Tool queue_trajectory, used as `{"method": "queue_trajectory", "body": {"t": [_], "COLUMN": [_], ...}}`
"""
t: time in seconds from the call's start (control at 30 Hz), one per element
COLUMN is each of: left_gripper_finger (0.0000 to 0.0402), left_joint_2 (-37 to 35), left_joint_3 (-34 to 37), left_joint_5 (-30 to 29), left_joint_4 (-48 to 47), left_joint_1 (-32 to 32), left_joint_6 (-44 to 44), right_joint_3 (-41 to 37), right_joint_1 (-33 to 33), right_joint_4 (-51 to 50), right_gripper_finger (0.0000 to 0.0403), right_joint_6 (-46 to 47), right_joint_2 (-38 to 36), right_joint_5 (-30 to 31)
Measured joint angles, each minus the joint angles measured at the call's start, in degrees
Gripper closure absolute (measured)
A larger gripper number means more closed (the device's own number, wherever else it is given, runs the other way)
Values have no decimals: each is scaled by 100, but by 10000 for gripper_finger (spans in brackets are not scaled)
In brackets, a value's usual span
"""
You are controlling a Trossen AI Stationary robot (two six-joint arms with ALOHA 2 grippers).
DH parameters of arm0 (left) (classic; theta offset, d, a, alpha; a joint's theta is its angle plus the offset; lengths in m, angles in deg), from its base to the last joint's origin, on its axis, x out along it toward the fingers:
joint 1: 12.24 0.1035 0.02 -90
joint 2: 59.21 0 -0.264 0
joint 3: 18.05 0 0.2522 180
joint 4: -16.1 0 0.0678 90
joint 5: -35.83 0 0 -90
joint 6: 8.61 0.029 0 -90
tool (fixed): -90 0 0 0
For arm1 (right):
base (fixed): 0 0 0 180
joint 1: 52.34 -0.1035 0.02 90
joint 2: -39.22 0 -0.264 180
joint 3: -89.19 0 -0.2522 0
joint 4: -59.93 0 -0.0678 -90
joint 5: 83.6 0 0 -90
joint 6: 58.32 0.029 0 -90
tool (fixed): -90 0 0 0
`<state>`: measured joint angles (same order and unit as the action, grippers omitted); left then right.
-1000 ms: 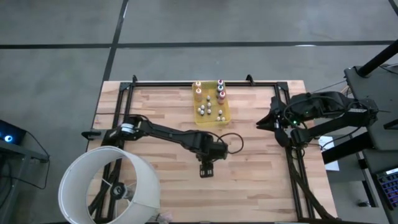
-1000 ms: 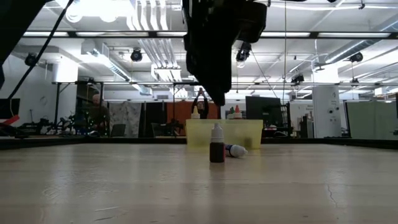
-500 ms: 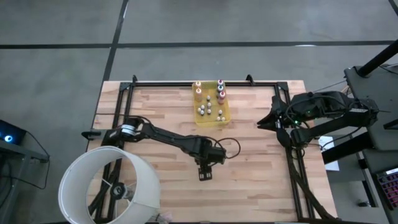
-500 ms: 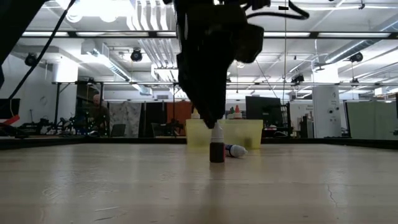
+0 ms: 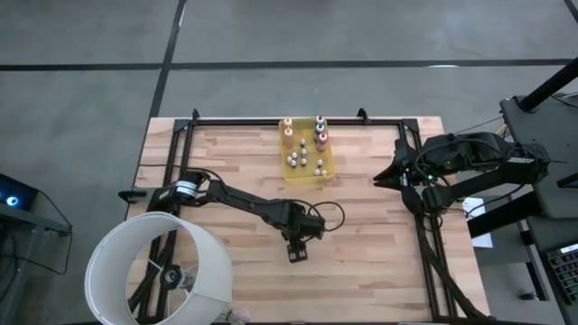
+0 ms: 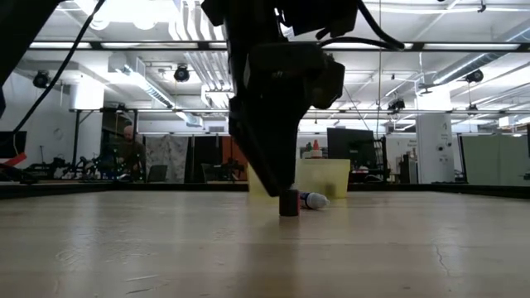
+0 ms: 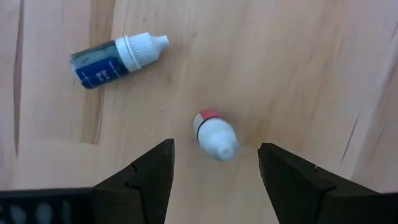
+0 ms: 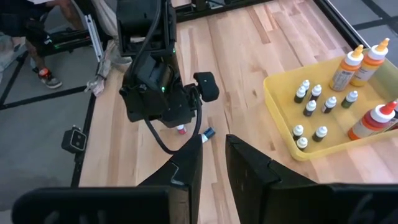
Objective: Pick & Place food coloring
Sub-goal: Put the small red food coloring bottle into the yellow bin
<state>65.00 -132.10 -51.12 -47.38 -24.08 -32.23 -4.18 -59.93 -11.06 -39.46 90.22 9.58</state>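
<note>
A tiny food coloring bottle [image 7: 214, 134] with a white cap and a red band stands upright on the table's middle; only its dark base [image 6: 288, 204] shows in the low view. My left gripper [image 7: 216, 154] is open, pointing down, with one finger on each side of the bottle and a gap to each. A second, blue-bodied bottle [image 7: 115, 57] lies on its side close by [image 6: 313, 199]. Several more bottles stand in the yellow tray [image 5: 330, 168] near the far edge. My right gripper [image 8: 213, 167] waits at the table's right edge [image 5: 396, 173], open by a narrow gap.
Taller orange-capped bottles [image 8: 349, 67] stand in the tray's far part. Black rails [image 5: 298, 120] frame the table. A large white cylinder [image 5: 158, 271] sits at the near left corner. Bare wood lies to the near and right side of the left gripper.
My left gripper has come down from well above the upright bottle until its fingers reach the bottle's cap level, hiding the white cap in the low view. It has also drifted slightly toward the table's left. Neither bottle has moved.
</note>
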Motion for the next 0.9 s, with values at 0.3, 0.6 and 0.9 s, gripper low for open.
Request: {"method": "queue_trajectory", "body": {"t": [0.3, 0.6, 0.9], "left_gripper_finger": [197, 197, 221], "left_joint_2": [-2, -2, -2], "left_joint_3": [-61, -61, -61], "left_joint_5": [-16, -180, -164], "left_joint_4": [120, 173, 173], "left_joint_1": [18, 48, 55], "left_joint_6": [-92, -89, -54], "right_joint_3": [0, 0, 0], "right_joint_1": [0, 0, 0], "right_joint_4": [1, 2, 1], "right_gripper_finger": [339, 339, 339], "right_joint_6": [-1, -2, -54], "right_joint_2": [0, 0, 2], "right_joint_5": [63, 136, 151]}}
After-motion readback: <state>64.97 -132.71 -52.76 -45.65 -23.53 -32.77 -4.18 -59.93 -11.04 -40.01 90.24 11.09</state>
